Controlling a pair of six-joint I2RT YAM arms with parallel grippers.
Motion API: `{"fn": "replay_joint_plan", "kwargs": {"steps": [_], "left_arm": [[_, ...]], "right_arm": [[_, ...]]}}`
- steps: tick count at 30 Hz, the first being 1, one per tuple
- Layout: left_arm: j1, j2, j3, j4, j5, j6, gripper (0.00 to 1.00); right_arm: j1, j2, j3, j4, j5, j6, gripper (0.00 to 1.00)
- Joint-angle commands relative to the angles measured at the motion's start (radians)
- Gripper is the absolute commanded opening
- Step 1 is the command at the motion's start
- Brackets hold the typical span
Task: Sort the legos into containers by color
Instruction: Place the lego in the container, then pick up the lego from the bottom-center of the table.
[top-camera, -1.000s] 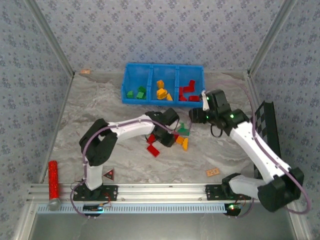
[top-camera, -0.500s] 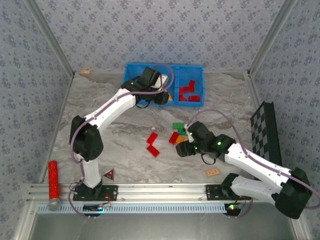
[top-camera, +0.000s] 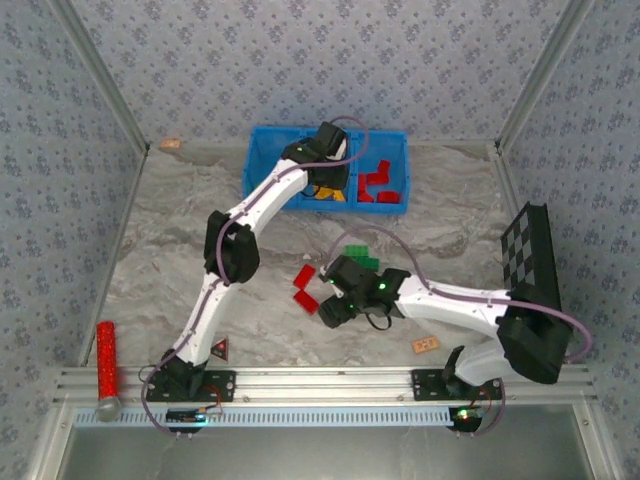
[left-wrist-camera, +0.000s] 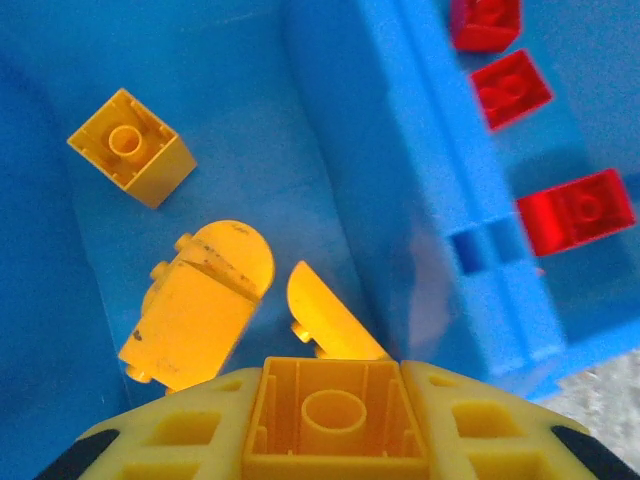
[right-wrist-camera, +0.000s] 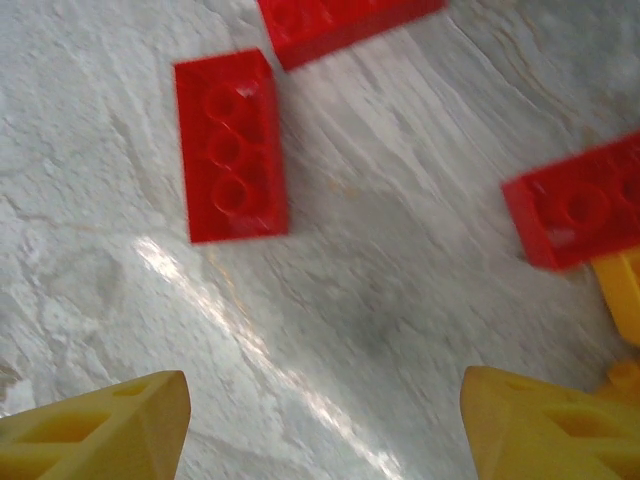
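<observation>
Three red legos (right-wrist-camera: 230, 150) on table (right-wrist-camera: 380, 300)

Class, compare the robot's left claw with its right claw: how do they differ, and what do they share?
The left claw is shut on a yellow brick; the right claw is open and empty. The left claw hangs over the blue bin's middle compartment; the right claw over red bricks on the table. Both have yellow fingers.

Blue-grey floral walls (top-camera: 300, 60); marbled grey tabletop (top-camera: 180, 250) (aluminium rail (top-camera: 320, 380) along near edge).
</observation>
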Motion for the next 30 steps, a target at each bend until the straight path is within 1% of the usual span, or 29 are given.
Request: {"fn": "replay_joint_plan", "kwargs": {"steps": [1, 4, 7, 14, 20, 23, 26, 30], "left_arm": [[0.011, 0.02, 0.069, -0.063, -0.027, -0.018, 0.19], [0.011, 0.038, 0.066, -0.066, -0.02, -0.026, 0.19], [0.011, 0.052, 0.056, -0.066, -0.01, -0.033, 0.23], [0.011, 0.045, 0.042, -0.066, 0.01, -0.033, 0.4], [0.01, 0.005, 0.038, -0.059, 0.035, -0.023, 0.51], [0.012, -0.028, 0.04, -0.059, 0.05, -0.02, 0.54], [0.014, -0.077, 0.039, -0.059, 0.079, -0.013, 0.55], [0.02, -0.156, 0.041, -0.073, 0.101, -0.002, 0.56]], "right_arm": [[0.02, 0.067, 0.069, 0.05, -0.001, -0.045, 0.74], [0.027, 0.132, 0.117, 0.051, -0.004, -0.062, 0.75], [0.031, 0.19, 0.163, 0.041, -0.001, -0.084, 0.76], [0.032, 0.276, 0.215, 0.029, -0.031, -0.135, 0.76], [0.036, 0.327, 0.246, 0.024, -0.075, -0.182, 0.76], [0.037, 0.353, 0.256, 0.026, -0.084, -0.199, 0.76], [0.036, 0.378, 0.266, 0.032, -0.094, -0.212, 0.75], [0.035, 0.413, 0.283, 0.028, -0.1, -0.226, 0.67]]}}
